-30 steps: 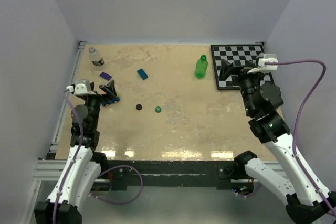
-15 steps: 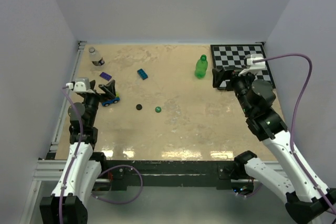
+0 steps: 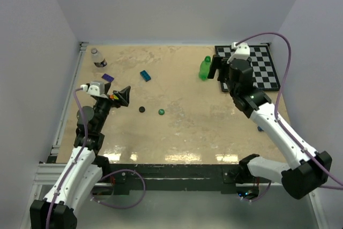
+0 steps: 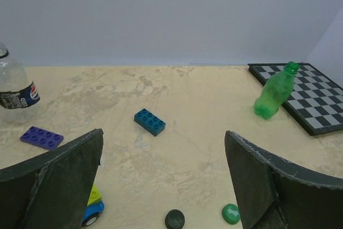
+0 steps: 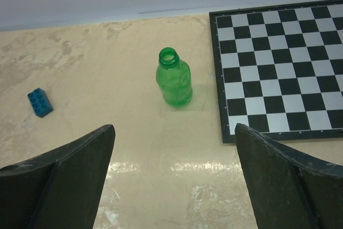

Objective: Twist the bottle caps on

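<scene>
Your left claw (image 3: 122,96) and right claw (image 5: 174,127) both hang spread and empty. On the tabletop (image 3: 187,127), the green bottle (image 5: 174,84) stands uncapped beside the chessboard (image 5: 278,68). It's likely light and tippy, so grip its belly. The clear bottle (image 3: 97,58) stands far left. The black cap (image 3: 142,109) and green cap (image 3: 161,112) lie mid-table; pinch their rims.

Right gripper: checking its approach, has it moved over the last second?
Yes. The right gripper swung left across the checkerboard to its left edge, close beside the green bottle.
</scene>
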You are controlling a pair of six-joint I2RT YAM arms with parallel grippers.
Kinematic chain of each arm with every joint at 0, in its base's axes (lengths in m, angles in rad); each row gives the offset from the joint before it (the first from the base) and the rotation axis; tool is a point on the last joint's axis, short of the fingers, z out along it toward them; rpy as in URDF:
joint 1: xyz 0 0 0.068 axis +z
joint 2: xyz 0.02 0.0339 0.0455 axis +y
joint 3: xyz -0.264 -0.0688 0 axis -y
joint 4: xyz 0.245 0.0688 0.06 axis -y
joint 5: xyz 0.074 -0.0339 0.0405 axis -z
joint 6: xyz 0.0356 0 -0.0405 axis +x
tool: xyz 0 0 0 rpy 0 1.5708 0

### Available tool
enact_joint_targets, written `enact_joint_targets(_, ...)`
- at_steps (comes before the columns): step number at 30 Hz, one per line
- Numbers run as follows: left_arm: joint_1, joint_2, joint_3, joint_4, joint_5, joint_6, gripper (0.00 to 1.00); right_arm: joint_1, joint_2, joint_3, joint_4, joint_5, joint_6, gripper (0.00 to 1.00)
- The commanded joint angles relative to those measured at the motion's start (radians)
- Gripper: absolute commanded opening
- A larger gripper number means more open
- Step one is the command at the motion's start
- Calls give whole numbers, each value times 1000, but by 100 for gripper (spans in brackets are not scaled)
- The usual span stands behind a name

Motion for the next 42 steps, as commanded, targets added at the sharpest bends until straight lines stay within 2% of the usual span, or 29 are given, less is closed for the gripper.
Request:
enact_joint_targets(1, -66, -59, 24, 5, -37, 56, 100, 3, 113, 106, 23, 80, 1, 99)
enact_joint_targets(9, -131, -98, 30, -54, -72, 92, 100, -61, 326, 110, 193, -32, -64, 98)
enact_joint_targets(19, -174, -81, 24, -36, -60, 93, 100, -125, 592, 282, 230, -97, -74, 86)
enact_joint_targets(29, -180, -56, 18, -15, -51, 102, 100, -127, 738, 420, 203, -113, -93, 71)
enact_joint_targets(36, -180, -27, 30, -28, -20, 122, 100, -127, 747, 433, 169, -146, -105, 49)
enact_joint_targets(42, -180, 10, 40, -33, 65, 159, 100, -125, 689, 414, 112, -178, -136, 13)
